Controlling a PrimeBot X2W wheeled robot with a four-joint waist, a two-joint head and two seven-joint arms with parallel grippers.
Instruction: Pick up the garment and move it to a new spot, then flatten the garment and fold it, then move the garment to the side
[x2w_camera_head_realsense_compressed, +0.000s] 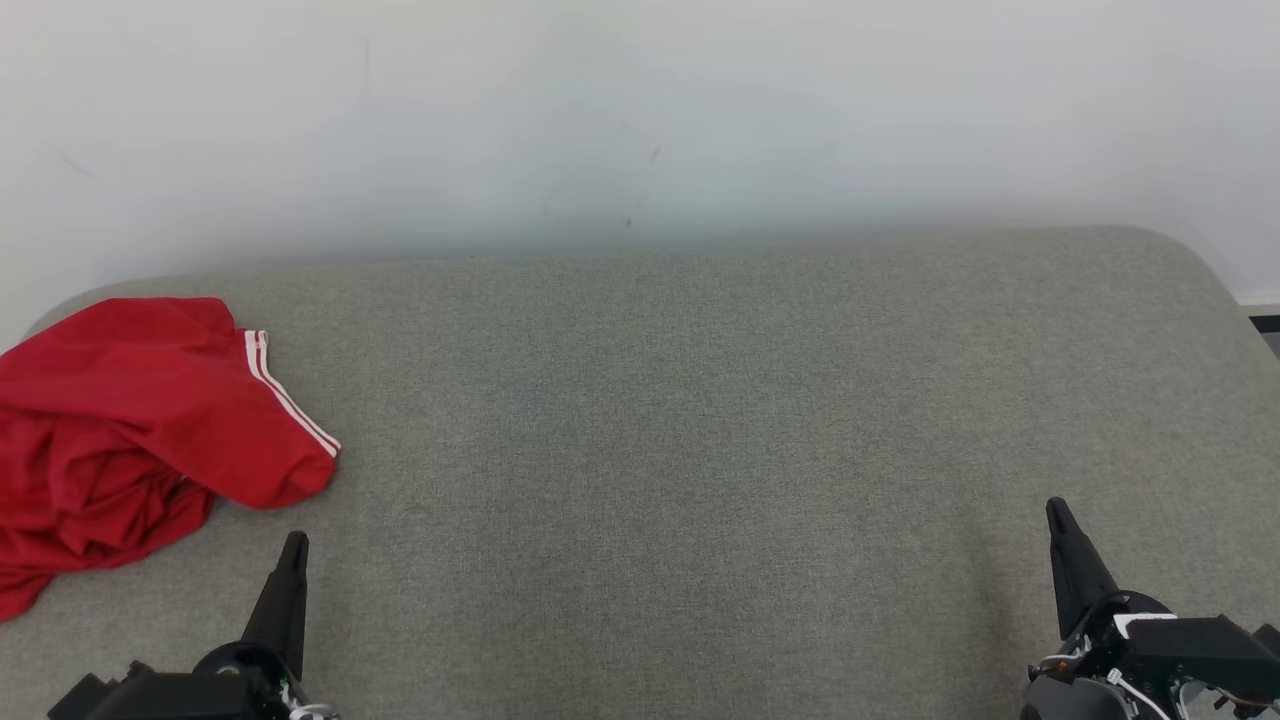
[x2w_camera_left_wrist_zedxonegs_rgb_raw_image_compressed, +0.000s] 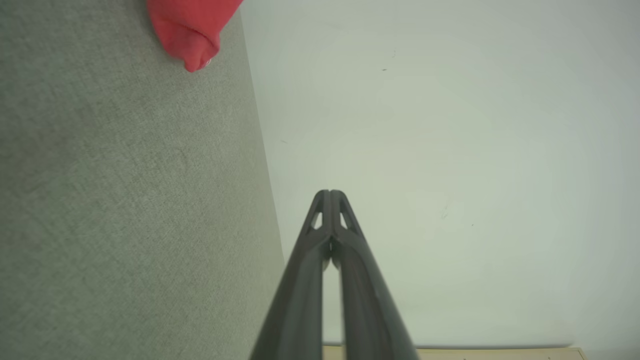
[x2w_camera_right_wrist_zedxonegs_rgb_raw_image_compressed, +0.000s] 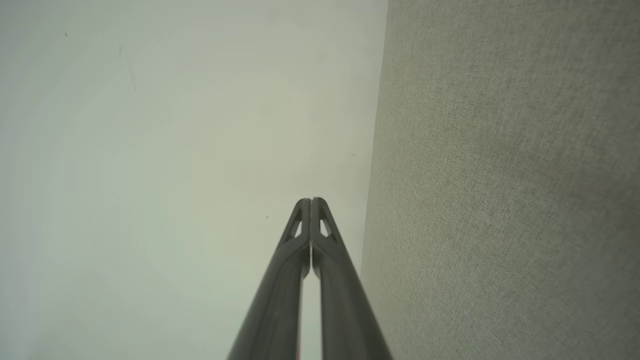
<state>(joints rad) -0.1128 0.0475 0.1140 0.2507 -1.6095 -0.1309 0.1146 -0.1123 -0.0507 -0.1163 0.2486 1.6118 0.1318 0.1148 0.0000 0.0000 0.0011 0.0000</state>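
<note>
The garment (x2w_camera_head_realsense_compressed: 120, 430) is a red piece with white stripes along one hem, lying crumpled at the far left of the grey fabric surface (x2w_camera_head_realsense_compressed: 680, 420). A corner of the garment (x2w_camera_left_wrist_zedxonegs_rgb_raw_image_compressed: 192, 27) shows at the top of the left wrist view. My left gripper (x2w_camera_head_realsense_compressed: 293, 545) hovers at the lower left, shut and empty, just below and right of the garment without touching it. Its fingertips (x2w_camera_left_wrist_zedxonegs_rgb_raw_image_compressed: 329, 192) are pressed together. My right gripper (x2w_camera_head_realsense_compressed: 1056, 510) hovers at the lower right, far from the garment, with its tips (x2w_camera_right_wrist_zedxonegs_rgb_raw_image_compressed: 310, 201) closed on nothing.
A pale wall (x2w_camera_head_realsense_compressed: 640, 120) rises behind the grey surface. The surface's rounded right corner (x2w_camera_head_realsense_compressed: 1190, 255) drops off toward a strip of floor (x2w_camera_head_realsense_compressed: 1262, 320). Wide open grey fabric lies between the two grippers.
</note>
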